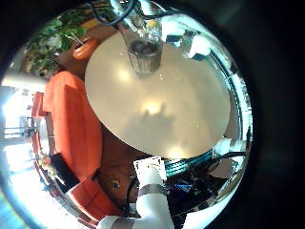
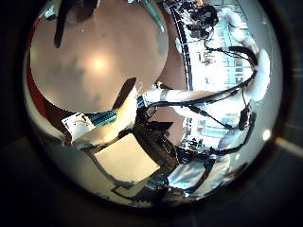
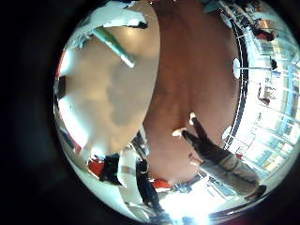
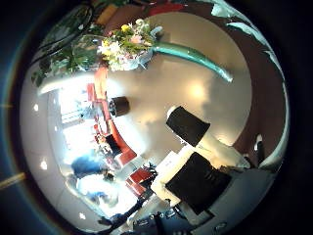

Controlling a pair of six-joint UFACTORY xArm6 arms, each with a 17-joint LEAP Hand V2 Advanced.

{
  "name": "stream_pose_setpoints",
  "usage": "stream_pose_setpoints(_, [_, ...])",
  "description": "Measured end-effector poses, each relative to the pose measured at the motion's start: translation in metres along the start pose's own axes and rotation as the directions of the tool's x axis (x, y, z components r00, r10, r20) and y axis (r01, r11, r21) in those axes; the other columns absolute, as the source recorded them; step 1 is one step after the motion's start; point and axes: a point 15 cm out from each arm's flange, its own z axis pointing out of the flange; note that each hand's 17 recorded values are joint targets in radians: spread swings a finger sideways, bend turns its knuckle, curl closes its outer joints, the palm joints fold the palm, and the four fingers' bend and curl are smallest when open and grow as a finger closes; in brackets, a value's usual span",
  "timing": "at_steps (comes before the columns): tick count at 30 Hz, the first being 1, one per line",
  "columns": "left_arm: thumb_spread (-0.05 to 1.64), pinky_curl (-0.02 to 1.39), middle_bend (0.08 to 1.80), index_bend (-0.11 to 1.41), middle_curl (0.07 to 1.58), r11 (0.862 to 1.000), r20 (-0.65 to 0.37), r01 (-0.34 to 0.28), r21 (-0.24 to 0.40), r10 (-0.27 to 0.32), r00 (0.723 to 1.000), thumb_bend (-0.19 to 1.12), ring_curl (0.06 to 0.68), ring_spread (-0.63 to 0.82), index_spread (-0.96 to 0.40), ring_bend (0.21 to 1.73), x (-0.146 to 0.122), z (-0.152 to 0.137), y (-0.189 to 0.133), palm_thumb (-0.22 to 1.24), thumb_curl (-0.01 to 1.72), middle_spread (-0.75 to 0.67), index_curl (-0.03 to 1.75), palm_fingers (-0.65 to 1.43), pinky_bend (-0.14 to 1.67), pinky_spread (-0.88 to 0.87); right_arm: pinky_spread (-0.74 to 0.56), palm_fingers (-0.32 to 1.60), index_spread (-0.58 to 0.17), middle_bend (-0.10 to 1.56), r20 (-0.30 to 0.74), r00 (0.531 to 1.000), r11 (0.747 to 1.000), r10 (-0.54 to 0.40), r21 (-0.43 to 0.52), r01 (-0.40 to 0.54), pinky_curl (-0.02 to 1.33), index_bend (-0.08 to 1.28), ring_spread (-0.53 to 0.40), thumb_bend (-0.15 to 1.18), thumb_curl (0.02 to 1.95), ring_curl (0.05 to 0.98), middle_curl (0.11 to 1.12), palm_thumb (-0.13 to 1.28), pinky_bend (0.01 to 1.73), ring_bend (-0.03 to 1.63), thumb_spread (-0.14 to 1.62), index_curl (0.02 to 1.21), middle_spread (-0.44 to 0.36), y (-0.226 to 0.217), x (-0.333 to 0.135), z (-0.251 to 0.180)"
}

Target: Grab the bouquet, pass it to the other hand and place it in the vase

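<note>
The bouquet (image 4: 125, 44) lies flat on the round table (image 4: 225, 98), its flowers at one end and its long wrapped stem (image 4: 194, 56) pointing across the tabletop. The stem also shows in the right little finger side palm view (image 3: 118, 48). My right hand (image 4: 196, 157) hovers over the table away from the bouquet, fingers relaxed, holding nothing. The glass vase (image 1: 145, 50) stands upright near the table's far edge in the left little finger side palm view. My left hand (image 2: 121, 112) is above the table (image 2: 95, 57), fingers relaxed and empty.
A sofa (image 1: 76, 124) stands beside the table and a leafy plant (image 1: 57, 38) stands behind it. The other arm (image 2: 213, 93) reaches across in the left thumb side palm view. The table's middle (image 1: 167, 105) is bare.
</note>
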Motion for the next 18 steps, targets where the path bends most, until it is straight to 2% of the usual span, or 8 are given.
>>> stream_pose_setpoints(5, [1.05,0.34,0.37,0.25,0.45,0.999,0.033,-0.007,0.040,0.006,0.999,-0.03,0.181,0.11,-0.19,0.69,-0.001,-0.019,-0.007,0.36,0.35,0.02,0.58,0.46,0.28,0.19,0.25,0.42,-0.300,0.48,0.001,1.000,0.999,0.022,-0.044,-0.022,0.02,0.18,-0.125,-0.03,0.40,0.237,0.41,0.54,0.81,0.91,1.07,0.36,-0.100,-0.030,-0.007,0.025])
stream_pose_setpoints(10, [1.05,0.34,0.37,0.24,0.45,1.000,0.036,-0.017,0.026,0.016,0.999,-0.03,0.171,0.11,-0.19,0.69,0.000,-0.016,-0.006,0.36,0.35,0.02,0.58,0.48,0.26,0.18,0.23,0.40,-0.280,0.48,-0.002,1.000,0.995,0.031,-0.094,-0.031,0.00,0.19,-0.118,-0.03,0.40,0.235,0.41,0.54,0.80,0.91,1.05,0.37,-0.094,-0.063,-0.016,0.058])
stream_pose_setpoints(18, [1.05,0.34,0.35,0.24,0.44,1.000,0.031,-0.023,-0.005,0.024,0.999,-0.03,0.150,0.10,-0.20,0.68,-0.001,-0.007,-0.006,0.36,0.35,0.02,0.58,0.49,0.25,0.17,0.21,0.42,-0.275,0.46,-0.028,0.998,0.995,0.055,-0.087,-0.057,0.00,0.20,-0.110,-0.03,0.41,0.229,0.41,0.56,0.78,0.90,1.02,0.38,-0.077,-0.092,-0.027,0.096])
